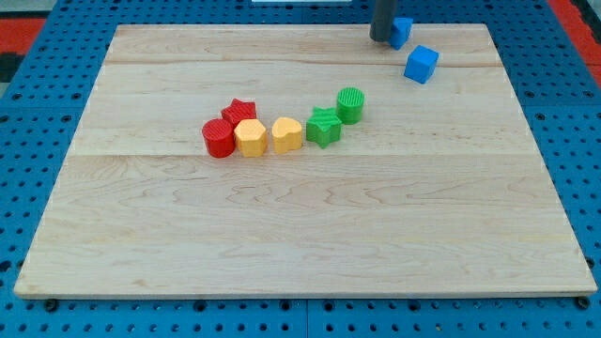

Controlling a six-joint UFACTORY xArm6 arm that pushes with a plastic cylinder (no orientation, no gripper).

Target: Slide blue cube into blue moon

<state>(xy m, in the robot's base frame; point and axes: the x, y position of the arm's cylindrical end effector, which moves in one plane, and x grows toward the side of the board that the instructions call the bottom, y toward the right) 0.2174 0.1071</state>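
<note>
The blue cube (422, 64) sits near the view's top right of the wooden board (300, 235). The blue moon (402, 31) lies up and to the left of it, near the board's top edge, partly hidden by my rod. My tip (380, 39) rests at the moon's left side, touching or nearly touching it. The cube and the moon are a short gap apart.
A curved row of blocks lies at the board's middle: a red cylinder (219, 139), a red star (240, 112), two yellow blocks (250, 137) (286, 134), a green star (324, 127) and a green cylinder (350, 104). A blue pegboard (38, 113) surrounds the board.
</note>
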